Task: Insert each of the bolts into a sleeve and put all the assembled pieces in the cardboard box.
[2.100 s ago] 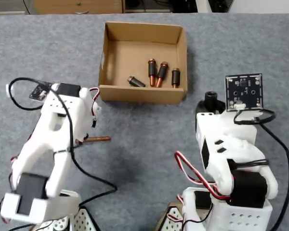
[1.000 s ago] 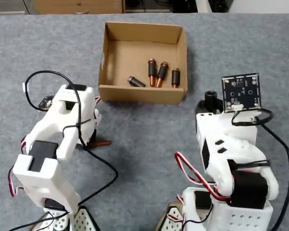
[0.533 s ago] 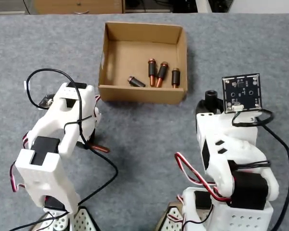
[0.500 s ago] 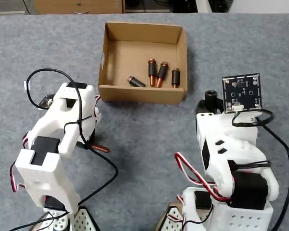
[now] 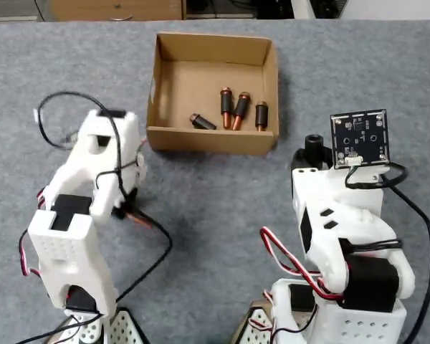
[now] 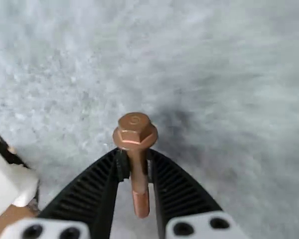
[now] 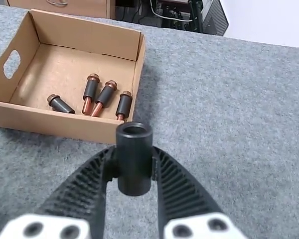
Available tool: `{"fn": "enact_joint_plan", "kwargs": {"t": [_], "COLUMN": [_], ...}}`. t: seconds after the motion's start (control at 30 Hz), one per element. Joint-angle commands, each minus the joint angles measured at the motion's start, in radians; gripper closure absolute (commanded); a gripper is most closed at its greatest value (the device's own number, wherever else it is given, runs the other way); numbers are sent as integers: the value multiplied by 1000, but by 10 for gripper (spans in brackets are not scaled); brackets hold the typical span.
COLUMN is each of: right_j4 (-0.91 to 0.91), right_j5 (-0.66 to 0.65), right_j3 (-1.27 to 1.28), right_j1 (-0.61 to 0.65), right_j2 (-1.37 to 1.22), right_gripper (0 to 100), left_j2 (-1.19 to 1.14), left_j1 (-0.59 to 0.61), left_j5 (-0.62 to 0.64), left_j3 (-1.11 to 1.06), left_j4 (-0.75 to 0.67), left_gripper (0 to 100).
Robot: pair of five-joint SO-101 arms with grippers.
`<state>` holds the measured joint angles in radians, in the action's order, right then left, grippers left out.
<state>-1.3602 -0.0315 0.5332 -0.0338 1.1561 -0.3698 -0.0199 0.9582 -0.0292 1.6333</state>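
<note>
Left wrist view shows the left gripper (image 6: pixel 136 159) clenched on the shank of a copper bolt (image 6: pixel 134 134). The hexagonal head juts just past the fingertips (image 6: pixel 120 158), toward the grey tabletop (image 6: pixel 229 74).

In the right wrist view, the right gripper (image 7: pixel 133 164) grasps a black sleeve (image 7: pixel 133 149) across its body, with the open bore facing the camera. The cardboard box (image 7: pixel 50 119) lies beyond it on the tabletop and holds four assembled pieces (image 7: pixel 105 97).

Two seconds ago the high view showed the bolt lying on the tabletop beside the left arm (image 5: pixel 93 172) and pointing toward the other arm. Since then that arm has swung its wrist round and tipped downward, so the bolt is mostly hidden beneath it. The right arm (image 5: pixel 337 215) and its sleeve (image 5: pixel 314 143) have not moved, and the pieces in the box (image 5: pixel 211 140) lie as before.

The left arm is arched over the tabletop short of the box's near left corner, wrist pointing down. The right arm is folded close over its base, with its gripper aimed toward the box's right end and the sleeve well apart from the bolt.
</note>
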Motion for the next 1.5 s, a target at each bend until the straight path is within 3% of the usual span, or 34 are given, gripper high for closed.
{"fn": "enact_joint_plan", "kwargs": {"t": [0.0,0.23,0.47,0.67,0.83,0.97,1.2,1.47], "right_j4": [26,28,41,32,-60,-107,-87,-64], "right_j5": [-8,0,55,203,222,227,227,256], "right_j3": [-53,-53,-53,-53,-47,-41,62,122], "right_j1": [-13,-13,-13,-12,47,131,173,209], "right_j2": [7,7,4,7,7,7,10,10], "right_gripper": [995,996,996,996,996,997,997,997], "left_j2": [16,292,598,664,674,694,777,1013], "left_j1": [9,0,-92,-265,-334,-361,-494,-519], "left_j5": [-74,-262,-296,-540,-701,-746,-740,-744], "left_j3": [216,365,476,585,647,713,598,80], "left_j4": [129,127,124,117,38,-8,-153,-555], "left_gripper": [982,982,982,982,982,982,982,982]}}
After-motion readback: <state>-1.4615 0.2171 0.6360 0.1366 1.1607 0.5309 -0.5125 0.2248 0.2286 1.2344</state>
